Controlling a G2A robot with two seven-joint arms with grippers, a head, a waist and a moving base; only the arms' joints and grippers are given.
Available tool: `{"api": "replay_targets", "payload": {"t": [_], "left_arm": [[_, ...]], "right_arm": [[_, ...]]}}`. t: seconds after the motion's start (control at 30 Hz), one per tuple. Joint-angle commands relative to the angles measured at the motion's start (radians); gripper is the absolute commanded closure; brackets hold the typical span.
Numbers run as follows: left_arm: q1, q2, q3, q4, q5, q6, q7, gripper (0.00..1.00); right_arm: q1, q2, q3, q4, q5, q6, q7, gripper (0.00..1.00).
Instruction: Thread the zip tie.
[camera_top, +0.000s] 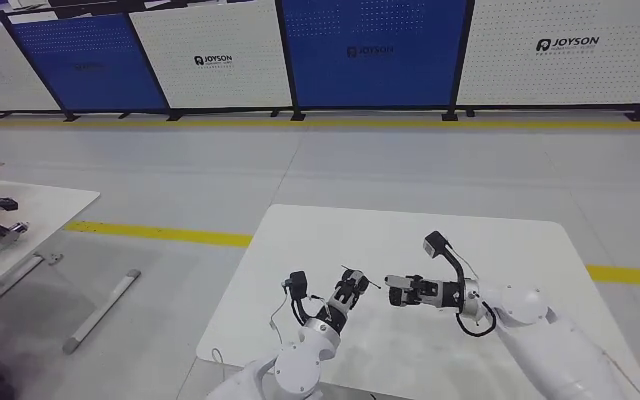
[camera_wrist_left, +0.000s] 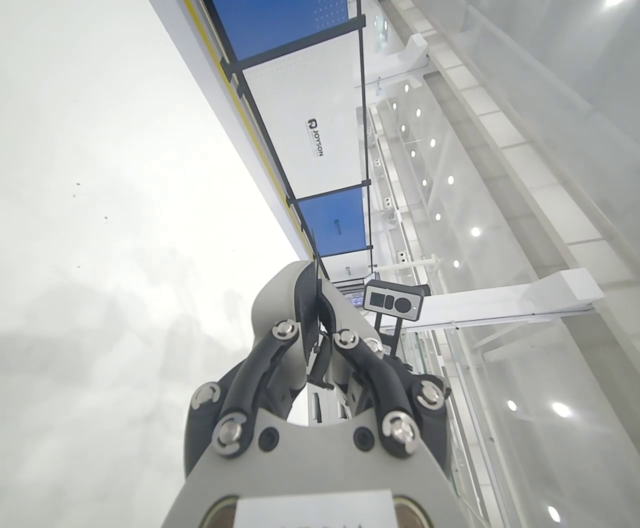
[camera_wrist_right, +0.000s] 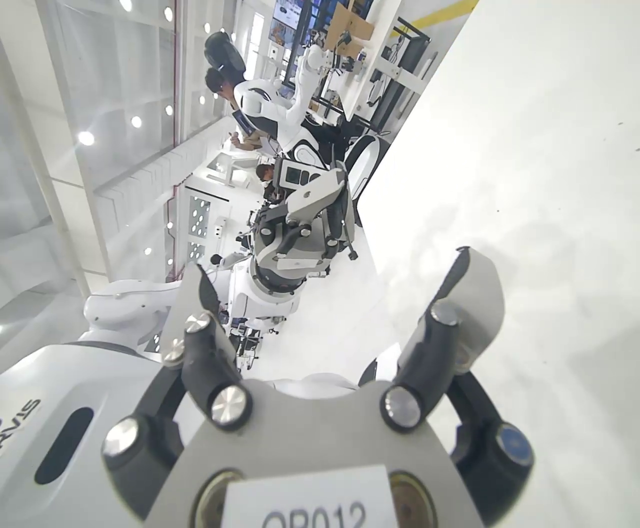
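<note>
A thin black zip tie is pinched between the fingers of my left gripper, which is shut on it; the strip sticks out past both ends of the pads. In the top view the left gripper is held above the white table, and the zip tie points toward my right gripper. A small gap separates them. My right gripper is open with nothing between its fingers. It faces the left gripper, with the zip tie sticking out from between that gripper's fingers.
The table's left edge lies close to the left arm. A second white table stands off to the left. Blue and white partition panels line the far side of the floor.
</note>
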Motion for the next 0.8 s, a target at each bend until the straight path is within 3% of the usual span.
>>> {"api": "replay_targets", "payload": {"t": [0.0, 0.23, 0.3, 0.43, 0.77], "left_arm": [[0.000, 0.000, 0.000, 0.000, 0.000, 0.000, 0.000, 1.00], [0.001, -0.006, -0.007, 0.017, -0.003, -0.004, -0.003, 1.00], [0.001, -0.012, -0.004, 0.019, -0.003, -0.002, -0.003, 1.00], [0.008, -0.019, -0.001, 0.010, -0.011, 0.006, -0.026, 1.00], [0.010, -0.021, -0.003, 0.010, -0.006, -0.003, -0.031, 1.00]], "right_arm": [[0.000, 0.000, 0.000, 0.000, 0.000, 0.000, 0.000, 0.00], [-0.018, -0.003, 0.013, 0.006, 0.049, 0.010, 0.000, 0.00], [-0.016, -0.012, 0.012, 0.027, 0.142, 0.000, 0.082, 0.00], [0.015, -0.033, 0.006, 0.096, 0.203, 0.000, 0.158, 0.00], [0.014, -0.035, 0.004, 0.101, 0.206, 0.002, 0.155, 0.00]]}}
